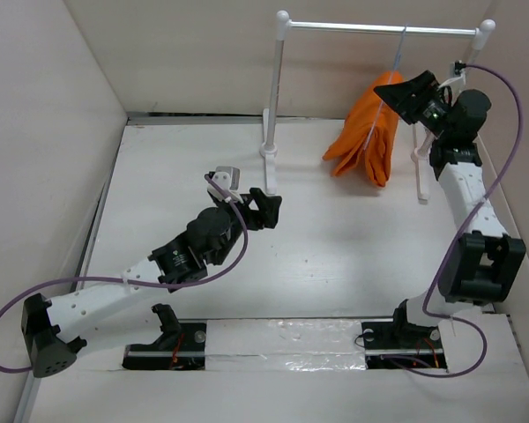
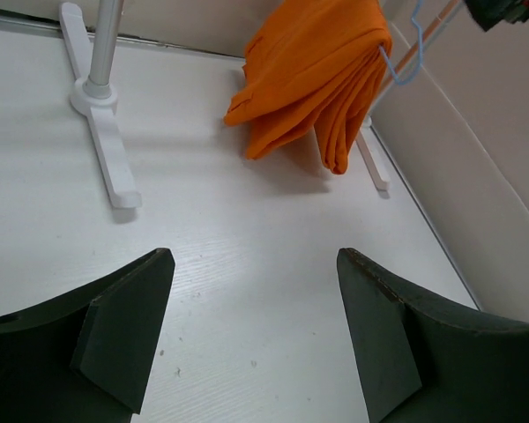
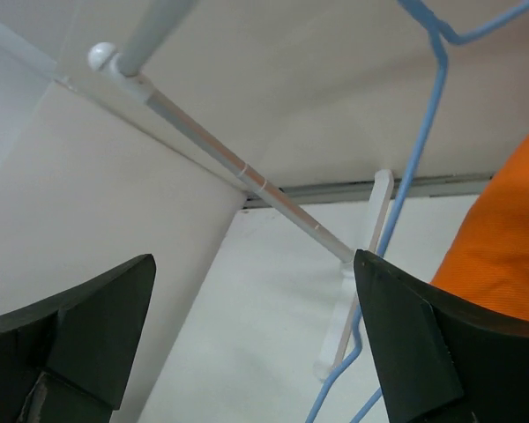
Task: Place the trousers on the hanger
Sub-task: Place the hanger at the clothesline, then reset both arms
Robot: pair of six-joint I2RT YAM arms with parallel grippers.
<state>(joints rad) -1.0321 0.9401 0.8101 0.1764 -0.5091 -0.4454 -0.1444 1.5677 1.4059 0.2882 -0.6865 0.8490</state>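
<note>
- Nearest the top camera, both arm bases sit at the near edge of the tabletop (image 1: pixel 335 256), which is boxed in by walls on the left, back and right.
- Left claw (image 1: pixel 269 207) is released: in its wrist view the two dark fingers (image 2: pixel 115 344) stand wide apart with only bare tabletop between them. It hovers mid-table, well apart from the cloth, with open surface ahead.
- Orange trousers (image 1: pixel 370 141) hang folded over the hanger (image 1: pixel 397 57), whose hook sits on the crossbar of the white rail stand (image 1: pixel 379 29), close to the stand's right post and the right wall.
- Right claw (image 1: pixel 406 92) is raised just beside the trousers, up under the crossbar. Its fingers are spread and grasp nothing.
- From the right wrist, the blue wire runs down close along one finger (image 3: pixel 423 344); whether they touch cannot be told. Orange cloth fills the right edge.
- Room is tight on the right and wide on the left.
</note>
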